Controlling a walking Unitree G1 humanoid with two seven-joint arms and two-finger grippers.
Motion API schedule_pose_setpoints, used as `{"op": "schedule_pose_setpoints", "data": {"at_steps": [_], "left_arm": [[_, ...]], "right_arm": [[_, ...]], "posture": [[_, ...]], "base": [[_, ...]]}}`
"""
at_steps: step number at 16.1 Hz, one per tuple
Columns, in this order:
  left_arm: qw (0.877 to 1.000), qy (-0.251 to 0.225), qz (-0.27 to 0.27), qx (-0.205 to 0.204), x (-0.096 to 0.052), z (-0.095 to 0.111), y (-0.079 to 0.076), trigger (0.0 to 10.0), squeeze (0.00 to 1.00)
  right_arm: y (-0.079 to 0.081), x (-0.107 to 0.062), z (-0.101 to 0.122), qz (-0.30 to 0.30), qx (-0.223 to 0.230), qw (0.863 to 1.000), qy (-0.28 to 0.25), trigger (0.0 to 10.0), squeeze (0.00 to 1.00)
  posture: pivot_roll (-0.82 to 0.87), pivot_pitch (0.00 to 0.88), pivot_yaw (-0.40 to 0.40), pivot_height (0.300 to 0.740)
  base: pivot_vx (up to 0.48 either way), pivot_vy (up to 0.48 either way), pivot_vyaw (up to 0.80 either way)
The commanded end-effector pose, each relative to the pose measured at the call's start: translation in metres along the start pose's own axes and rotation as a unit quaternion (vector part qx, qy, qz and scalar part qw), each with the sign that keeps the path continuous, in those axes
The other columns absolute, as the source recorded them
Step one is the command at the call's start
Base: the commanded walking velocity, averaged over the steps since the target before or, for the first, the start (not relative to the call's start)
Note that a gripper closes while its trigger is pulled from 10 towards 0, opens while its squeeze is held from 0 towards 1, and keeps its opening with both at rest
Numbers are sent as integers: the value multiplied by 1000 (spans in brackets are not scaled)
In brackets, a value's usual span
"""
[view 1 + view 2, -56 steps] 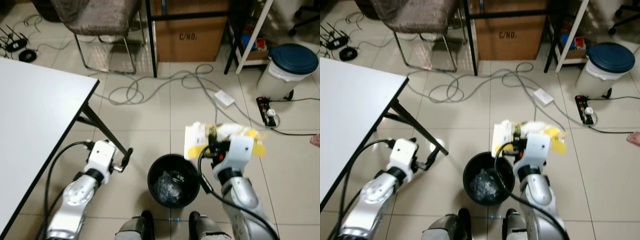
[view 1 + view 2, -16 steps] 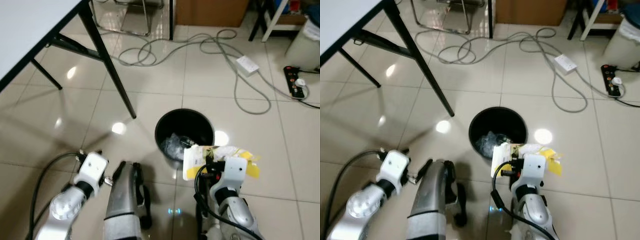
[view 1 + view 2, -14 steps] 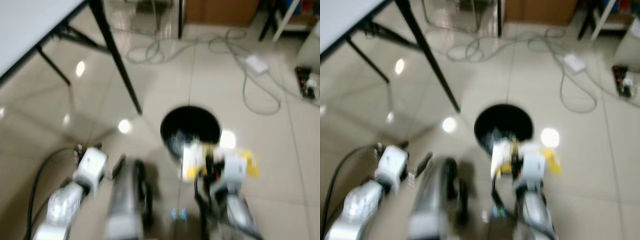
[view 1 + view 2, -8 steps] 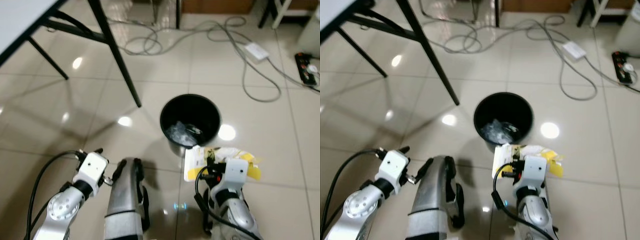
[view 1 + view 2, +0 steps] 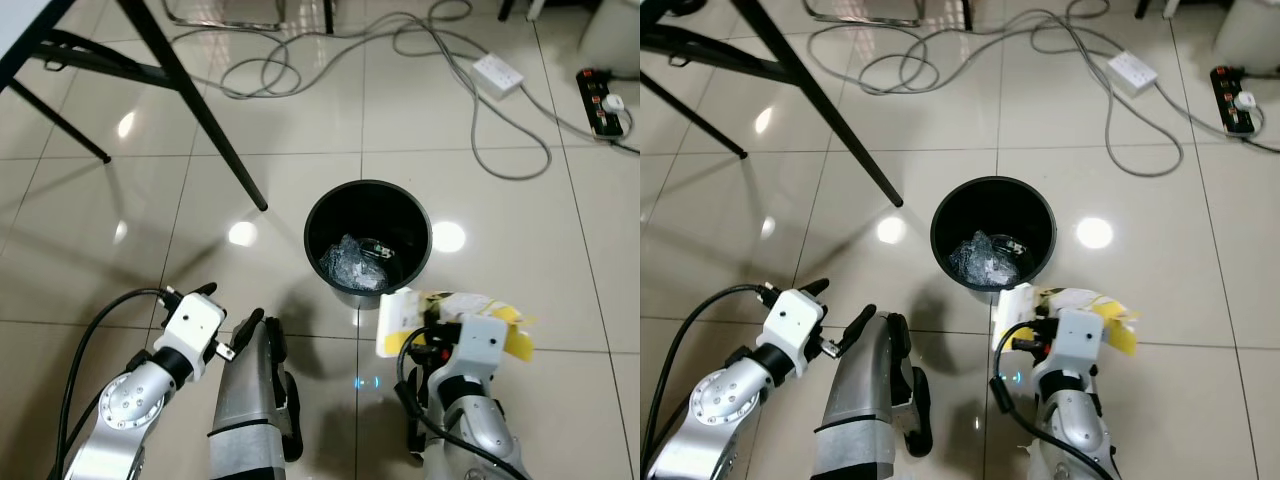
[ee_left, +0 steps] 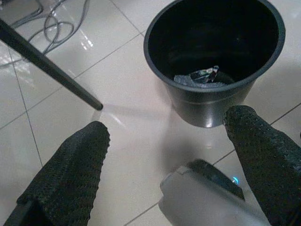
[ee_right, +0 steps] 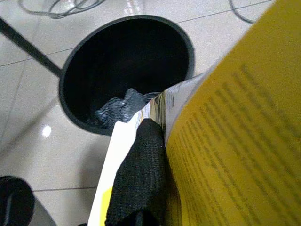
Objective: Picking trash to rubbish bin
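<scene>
left gripper (image 6: pixel 164 155) spread wide; right gripper (image 5: pixel 437 322) clamped.

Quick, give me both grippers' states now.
Left gripper: open, holding nothing.
Right gripper: shut on yellow-and-white paper trash beside the black bin.

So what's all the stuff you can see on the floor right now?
Bin: one, black, round, on the tiled floor just ahead of the robot.
Rubbish in the bin: one crumpled grey-silver wad and a small dark, shiny wrapper, at the bottom.
Paper packet: one, yellow and white, held near the bin's rim.
Table legs: black, slanted, upper left.
Cables: several grey loops, across the top.
Socket block: one, white, upper right.
Power strip: one, black, far right edge.
Floor: shiny beige tiles.
Left hand: black fingers open, holding nothing, left of the bin.
Right hand: shut on the paper packet.
</scene>
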State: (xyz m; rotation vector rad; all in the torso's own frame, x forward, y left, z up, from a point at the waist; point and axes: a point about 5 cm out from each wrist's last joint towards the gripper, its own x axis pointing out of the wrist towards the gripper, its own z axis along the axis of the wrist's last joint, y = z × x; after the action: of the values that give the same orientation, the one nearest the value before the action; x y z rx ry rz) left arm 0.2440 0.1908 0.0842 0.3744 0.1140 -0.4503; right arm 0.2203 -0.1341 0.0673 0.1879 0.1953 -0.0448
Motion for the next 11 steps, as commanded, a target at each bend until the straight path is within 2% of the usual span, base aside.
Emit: {"op": "schedule_pose_setpoints", "data": {"at_steps": [1, 6, 11], "left_arm": [[1000, 20, -8, -3, -9, -6, 0, 10000, 0], [1000, 8, -19, -2, -12, 9, 2, 10000, 0], [998, -10, -51, -21, -9, 24, -4, 10000, 0]], "right_arm": [[1, -2, -5, -13, 20, 1000, 7, 0, 0], [-23, 11, 9, -51, 9, 998, -21, 0, 0], [-29, 27, 22, -48, -8, 998, -40, 0, 0]], "posture": [[27, 411, 184, 560], [65, 433, 208, 560], [91, 448, 218, 560]], "base": [[0, 0, 0], [0, 0, 0], [0, 0, 0]]}}
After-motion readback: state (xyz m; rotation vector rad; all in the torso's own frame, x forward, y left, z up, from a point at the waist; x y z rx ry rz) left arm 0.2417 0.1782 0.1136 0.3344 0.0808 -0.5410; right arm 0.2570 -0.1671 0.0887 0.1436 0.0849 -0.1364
